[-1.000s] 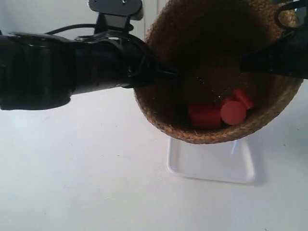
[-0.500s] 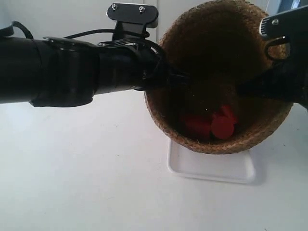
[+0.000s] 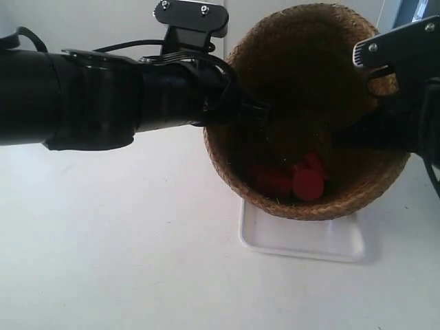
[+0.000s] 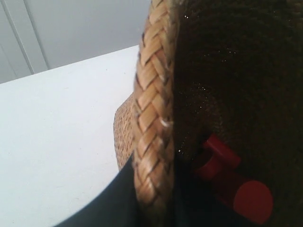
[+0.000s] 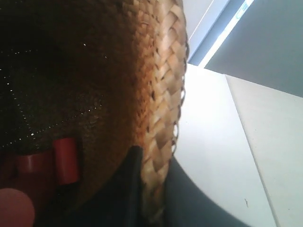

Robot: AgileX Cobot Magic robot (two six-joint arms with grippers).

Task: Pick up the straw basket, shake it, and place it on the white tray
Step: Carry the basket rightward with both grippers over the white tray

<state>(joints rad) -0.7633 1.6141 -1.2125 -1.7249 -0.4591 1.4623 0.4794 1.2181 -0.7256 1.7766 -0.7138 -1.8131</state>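
Note:
The straw basket hangs in the air with its mouth tipped toward the exterior camera, showing a dark inside with several red pieces at the bottom. Below it lies the white tray, its far part hidden by the basket. The arm at the exterior view's left reaches the rim at one side, the arm at the exterior view's right at the opposite side. My left gripper is shut on the braided rim, one finger outside and one inside. My right gripper pinches the rim the same way.
The white tabletop spreads around the tray. A pale wall stands behind the table. The bulky black arm at the exterior view's left covers much of that side.
The basket has dipped on the side of my right gripper, with that arm moving along. The red pieces inside have shifted toward the exterior view's left. Both grips stay the same.

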